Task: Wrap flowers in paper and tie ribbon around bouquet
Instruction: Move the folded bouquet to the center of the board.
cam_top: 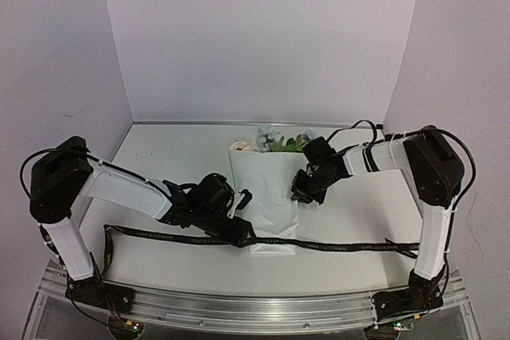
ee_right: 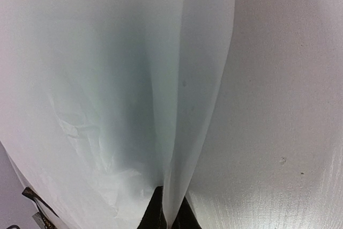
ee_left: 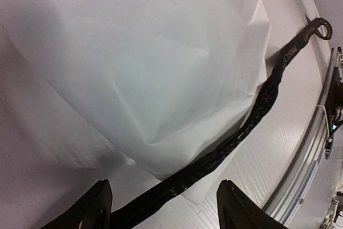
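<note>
- Bouquet (cam_top: 267, 197): a cone of thin white wrapping paper (ee_right: 107, 79) lying mid-surface, narrow end toward the arms. Cream-pink and pale blue blooms with green leaves (cam_top: 280, 142) show at the far, wide end.
- Long narrow black ribbon with pale lettering (cam_top: 159, 236): lies flat on the white surface (cam_top: 175, 165), running left to right across the cone's narrow end. It appears to pass over the paper there.
- Left tool (ee_left: 165, 189): jaws well apart, holding nothing. The ribbon runs along the surface between its fingers, just beside the cone's left edge.
- Right tool (ee_right: 163, 214): closed, pinching the outer flap of the paper at the cone's right side.
- Handling, paper: judged very light, limp and easily creased or torn. The folds would likely spring open if released. Best held at a flap edge, as the right tool does, with a gentle pull only.
- Handling, ribbon: judged light, floppy and probably slick, lying tight to the surface. A pinch needs fingers astride it, pressed well down. Best taken close to the cone on the left side.
- Handling, blooms: fragile; no grip advised there.
- Risk: dragging the ribbon could shift the light cone unless it is pinned.
</note>
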Controlling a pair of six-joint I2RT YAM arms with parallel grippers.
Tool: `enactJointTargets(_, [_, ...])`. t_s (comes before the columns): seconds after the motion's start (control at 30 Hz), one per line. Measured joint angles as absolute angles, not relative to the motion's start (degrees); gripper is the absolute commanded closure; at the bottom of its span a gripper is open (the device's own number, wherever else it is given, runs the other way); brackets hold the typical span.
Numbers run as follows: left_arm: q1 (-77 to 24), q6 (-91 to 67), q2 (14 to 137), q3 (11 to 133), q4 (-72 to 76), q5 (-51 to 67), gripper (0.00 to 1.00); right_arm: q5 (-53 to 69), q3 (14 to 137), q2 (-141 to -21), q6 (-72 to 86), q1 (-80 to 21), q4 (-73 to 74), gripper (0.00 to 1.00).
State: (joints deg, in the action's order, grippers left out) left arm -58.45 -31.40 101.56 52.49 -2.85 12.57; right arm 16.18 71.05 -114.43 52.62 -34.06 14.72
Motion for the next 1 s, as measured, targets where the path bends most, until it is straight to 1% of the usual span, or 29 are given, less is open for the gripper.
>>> enactJointTargets(0.17, [-61.5, -31.4, 101.5, 51.8, -0.5, 16.6, 0.41, 16.1, 71.0, -114.4, 52.6, -34.1, 14.8, 0.99])
enactJointTargets(0.27, [-63.2, -31.6, 101.5, 50.6, 0.1, 18.9, 0.41, 16.0, 71.0, -114.4, 52.7, -34.1, 14.9, 1.0])
enactJointTargets(0.43, [-65.3, -32.7, 100.9, 49.1, -0.1, 20.0, 0.32, 15.5, 71.2, -114.4, 53.3, -34.3, 15.3, 1.0])
enactJointTargets(0.57, [-65.0, -34.9, 98.2, 49.2, -2.3, 15.0, 0.3, 14.5, 72.2, -114.4, 54.8, -34.7, 17.3, 1.0])
enactJointTargets(0.67, [-63.0, -37.5, 96.0, 49.6, -4.1, 11.4, 0.28, 13.8, 72.7, -114.4, 56.1, -34.9, 19.3, 1.0])
enactJointTargets(0.8, [-57.1, -39.8, 94.8, 50.8, -4.8, 9.0, 0.27, 12.8, 73.1, -114.0, 57.5, -35.3, 23.1, 1.0])
enactJointTargets(1.0, [-50.7, -40.3, 99.7, 55.9, -4.6, 10.4, 0.32, 12.6, 73.6, -113.6, 59.9, -35.6, 25.4, 1.0])
